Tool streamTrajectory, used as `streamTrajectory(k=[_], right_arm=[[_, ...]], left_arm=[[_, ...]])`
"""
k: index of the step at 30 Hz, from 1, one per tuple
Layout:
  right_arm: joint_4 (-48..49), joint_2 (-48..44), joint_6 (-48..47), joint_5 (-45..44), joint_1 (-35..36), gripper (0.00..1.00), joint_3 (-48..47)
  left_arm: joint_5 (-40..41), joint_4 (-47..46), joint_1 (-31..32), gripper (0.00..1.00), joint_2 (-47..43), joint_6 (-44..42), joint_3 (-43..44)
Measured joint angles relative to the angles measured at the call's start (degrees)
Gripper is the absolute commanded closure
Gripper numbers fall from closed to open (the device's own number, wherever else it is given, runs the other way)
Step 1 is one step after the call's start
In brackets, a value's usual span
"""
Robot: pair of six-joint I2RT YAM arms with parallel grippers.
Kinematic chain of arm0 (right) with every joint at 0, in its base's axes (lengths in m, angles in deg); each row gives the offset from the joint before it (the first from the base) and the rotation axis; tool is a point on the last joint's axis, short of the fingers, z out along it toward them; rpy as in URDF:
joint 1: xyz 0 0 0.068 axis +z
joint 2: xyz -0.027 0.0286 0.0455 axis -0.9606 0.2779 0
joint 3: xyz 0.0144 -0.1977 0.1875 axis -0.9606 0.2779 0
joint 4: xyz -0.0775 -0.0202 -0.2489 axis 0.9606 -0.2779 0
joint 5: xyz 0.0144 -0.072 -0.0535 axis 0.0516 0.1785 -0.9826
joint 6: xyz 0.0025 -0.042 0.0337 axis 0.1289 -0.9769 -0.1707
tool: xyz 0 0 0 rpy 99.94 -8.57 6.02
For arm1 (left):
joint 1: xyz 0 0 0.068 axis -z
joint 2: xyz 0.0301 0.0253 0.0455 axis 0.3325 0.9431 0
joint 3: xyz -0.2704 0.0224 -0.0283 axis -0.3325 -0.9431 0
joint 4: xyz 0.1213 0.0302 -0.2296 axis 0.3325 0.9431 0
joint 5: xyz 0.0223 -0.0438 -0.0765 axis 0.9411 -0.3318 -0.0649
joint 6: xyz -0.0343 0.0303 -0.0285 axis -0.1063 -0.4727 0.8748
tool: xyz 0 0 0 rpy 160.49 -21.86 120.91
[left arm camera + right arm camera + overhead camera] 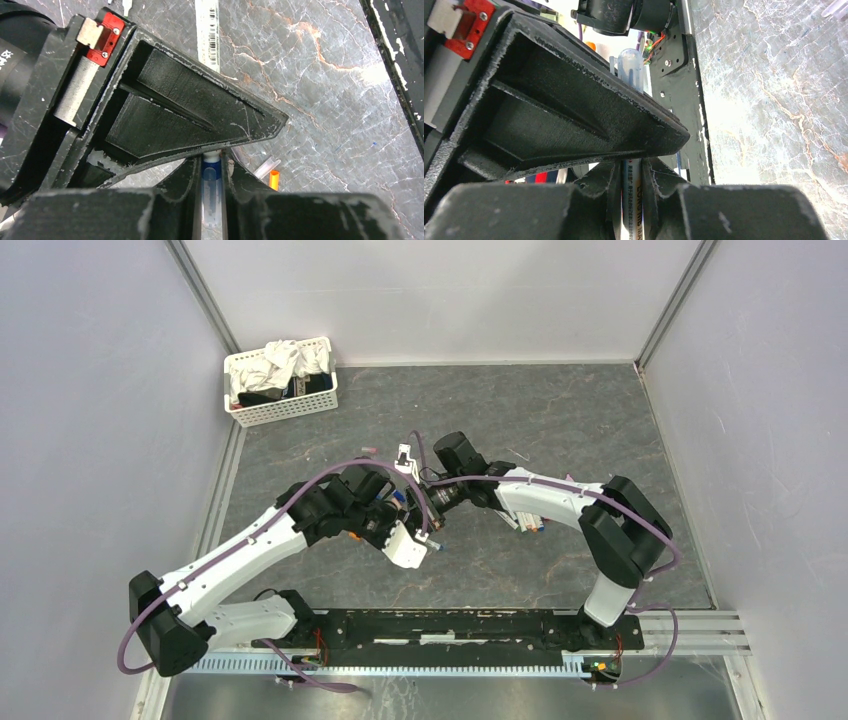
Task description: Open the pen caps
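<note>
My two grippers meet over the middle of the table and hold one pen between them. My left gripper (212, 161) is shut on the pen's translucent blue cap (210, 182), with the white barrel end showing just past it. My right gripper (631, 166) is shut on the white printed pen barrel (632, 197); the blue cap (629, 64) shows beyond the left gripper's finger. In the top view the left gripper (407, 508) and right gripper (436, 496) sit almost tip to tip. An orange cap (273, 178) and a clear cap (265, 167) lie on the table beside my left fingers.
A white basket (262, 412) of cloths stands at the back left. The held pen's white barrel sticks out past the right gripper's finger. Several pens (530, 523) lie under the right forearm. The black base rail (450, 625) runs along the near edge.
</note>
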Motion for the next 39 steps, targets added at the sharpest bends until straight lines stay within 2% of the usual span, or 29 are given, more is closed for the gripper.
streamTrajectory(k=[5,6,7,8,11,18,20,22,29,36,38,39], right_arm=[[-0.2,0.0,-0.3,0.0,0.0,1.00,0.0],[-0.3,0.0,-0.5,0.0,0.0,0.96,0.0],[-0.3,0.0,-0.5,0.0,0.0,0.86,0.0],[-0.5,0.0,-0.6,0.0,0.0,0.80,0.0],[-0.7,0.0,-0.4,-0.3,0.0,0.74,-0.2],[2.8,1.1,4.0,-0.3,0.5,0.75,-0.5],[3.9,1.7,5.2,-0.3,0.7,0.84,-0.6],[5.3,2.3,6.6,-0.1,0.7,1.00,-0.6],[7.7,3.4,9.6,-0.3,0.8,1.00,-1.3],[3.1,5.7,4.9,-0.7,0.9,1.00,-4.6],[2.1,3.7,0.9,-2.7,1.0,1.00,-1.8],[6.1,-0.9,-0.5,-7.1,1.2,1.00,4.0]], left_arm=[[0.0,0.0,0.0,0.97,0.0,0.0,0.0],[0.0,0.0,0.0,0.98,0.0,0.0,0.0],[0.1,0.1,0.1,0.98,0.0,0.0,0.0],[0.0,0.1,0.1,0.98,0.0,0.0,0.0],[0.0,0.2,0.1,0.98,0.0,0.0,0.0],[1.0,2.0,0.0,0.98,0.0,0.1,0.4],[1.6,2.6,0.0,0.98,0.0,0.0,0.5],[1.9,3.1,0.0,0.98,-0.1,0.1,0.5],[3.5,3.9,0.0,0.98,-0.8,0.0,0.5],[6.6,4.7,-0.1,0.98,-0.4,0.0,0.5],[5.4,4.8,-2.3,0.98,0.0,-2.1,0.6],[0.2,4.6,-5.4,0.98,0.1,-5.6,0.5]])
